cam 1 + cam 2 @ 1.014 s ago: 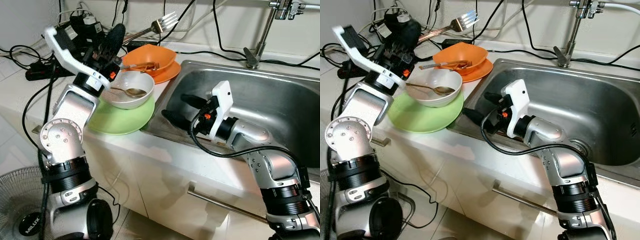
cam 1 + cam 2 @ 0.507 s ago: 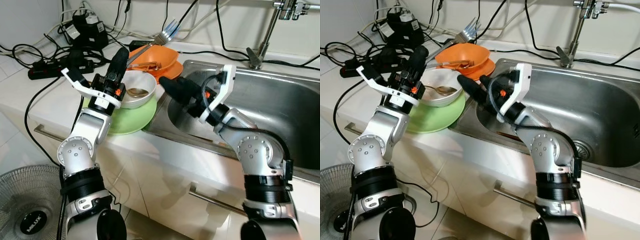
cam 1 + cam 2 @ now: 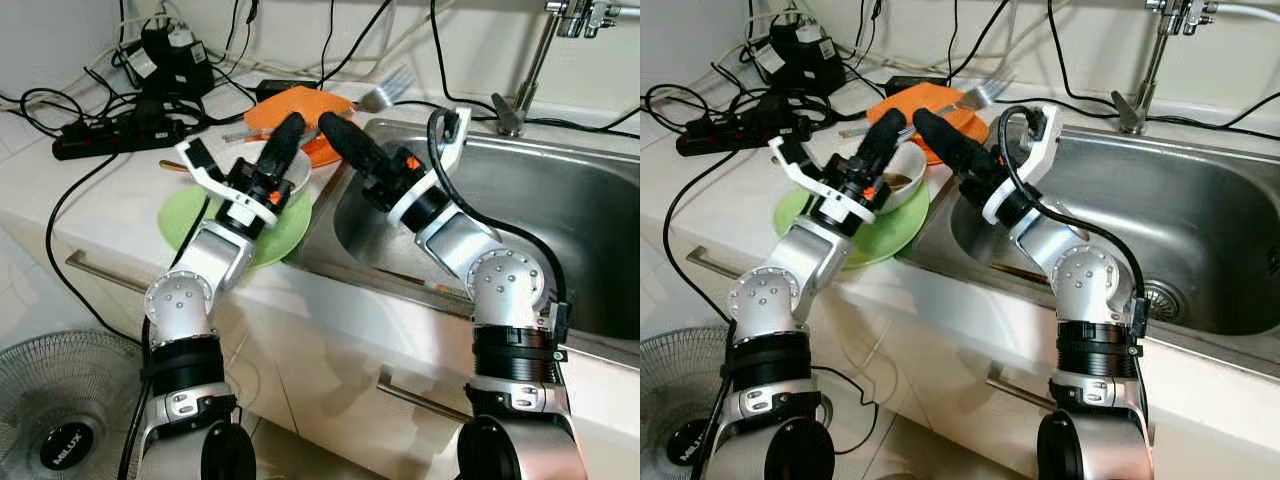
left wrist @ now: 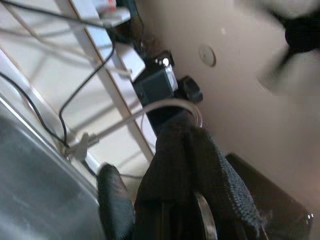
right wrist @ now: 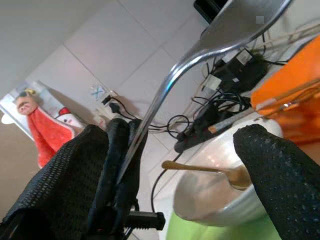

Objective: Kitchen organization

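Steel fork (image 3: 378, 98) is the piece I'm handling: it hangs in the air above the surface (image 3: 100, 190), its tines towards the sink (image 3: 560, 210) rim. The handle slopes down into my left tool (image 3: 283, 135). In the left wrist view that tool's fingers (image 4: 200, 165) are pressed together with a thin strip of metal between them, so I read it as clamped on the fork's handle.

My right tool (image 3: 335, 128) is raised just beside the left one, over the edge between sink and surface. In the right wrist view its fingers (image 5: 270, 165) stand wide apart. The fork's handle runs along one of them, and I cannot tell whether it touches.

Under both tools a white bowl (image 3: 905, 180) holding a gold spoon (image 5: 210, 167) sits on a green plate (image 3: 180, 215). An orange bowl (image 3: 290, 105) lies just behind it. A black power strip (image 3: 110, 135) lies farther to my left.
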You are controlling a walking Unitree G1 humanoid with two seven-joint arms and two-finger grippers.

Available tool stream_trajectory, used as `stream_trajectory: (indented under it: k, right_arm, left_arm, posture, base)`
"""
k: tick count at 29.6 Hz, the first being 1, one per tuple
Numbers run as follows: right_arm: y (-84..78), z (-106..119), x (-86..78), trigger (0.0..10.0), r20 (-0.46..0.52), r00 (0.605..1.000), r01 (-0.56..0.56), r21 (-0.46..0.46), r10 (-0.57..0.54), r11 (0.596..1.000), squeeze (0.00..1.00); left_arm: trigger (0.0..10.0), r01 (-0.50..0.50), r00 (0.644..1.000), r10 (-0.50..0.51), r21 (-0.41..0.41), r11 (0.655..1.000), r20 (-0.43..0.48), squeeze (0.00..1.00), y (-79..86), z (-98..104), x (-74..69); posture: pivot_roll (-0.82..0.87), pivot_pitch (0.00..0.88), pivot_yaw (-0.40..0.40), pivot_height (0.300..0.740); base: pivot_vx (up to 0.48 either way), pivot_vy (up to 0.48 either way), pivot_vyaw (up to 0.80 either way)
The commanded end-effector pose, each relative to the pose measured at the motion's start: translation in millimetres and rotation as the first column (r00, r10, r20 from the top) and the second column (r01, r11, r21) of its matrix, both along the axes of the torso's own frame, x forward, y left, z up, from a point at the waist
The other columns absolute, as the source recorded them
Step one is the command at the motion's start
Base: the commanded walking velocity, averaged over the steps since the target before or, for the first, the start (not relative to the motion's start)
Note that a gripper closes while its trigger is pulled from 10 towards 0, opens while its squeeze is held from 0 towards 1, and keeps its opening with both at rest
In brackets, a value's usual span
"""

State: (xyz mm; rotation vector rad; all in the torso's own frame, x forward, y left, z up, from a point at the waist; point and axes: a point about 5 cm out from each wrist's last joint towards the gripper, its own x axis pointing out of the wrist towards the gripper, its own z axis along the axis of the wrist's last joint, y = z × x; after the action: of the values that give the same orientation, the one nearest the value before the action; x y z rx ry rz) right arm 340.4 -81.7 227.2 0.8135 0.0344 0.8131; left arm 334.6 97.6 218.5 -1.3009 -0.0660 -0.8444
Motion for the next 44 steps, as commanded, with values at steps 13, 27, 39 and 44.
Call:
stream_trajectory:
  k: [13,27,39,44]
  right_arm:
    - [-12.8,16.2,17.4,0.0,0.045,0.991,0.127,0.06,-0.13,0.99,0.0]
    - [-13.2,11.0,17.8,0.0,-0.01,0.99,0.139,0.076,-0.139,0.987,0.0]
    - [-12.7,0.7,12.2,0.0,-0.054,0.99,0.134,0.079,-0.13,0.988,0.0]
    - [-12.5,-4.0,10.3,0.0,-0.075,0.989,0.13,0.069,-0.124,0.989,0.0]
  left_arm:
    - [0.0,0.105,0.993,-0.108,-0.066,0.992,-0.037,0.0,-30.9,-15.6,-14.8]
    - [0.0,0.059,0.998,-0.061,-0.072,0.996,-0.028,0.0,-24.1,-12.3,-7.3]
    - [0.0,0.031,0.999,-0.032,-0.072,0.997,-0.022,0.0,-17.3,-11.1,-2.1]
    - [0.0,0.038,0.999,-0.039,-0.071,0.997,-0.016,0.0,-20.6,-10.2,-1.5]
  posture:
    - [-0.09,0.0,0.12,0.74]
    - [-0.09,0.0,0.116,0.74]
    - [-0.1,0.0,0.113,0.74]
    - [-0.1,0.0,0.111,0.74]
  base:
    - [0.0,0.0,0.0]
    - [0.0,0.0,0.0]
    - [0.0,0.0,0.0]
    - [0.0,0.0,0.0]
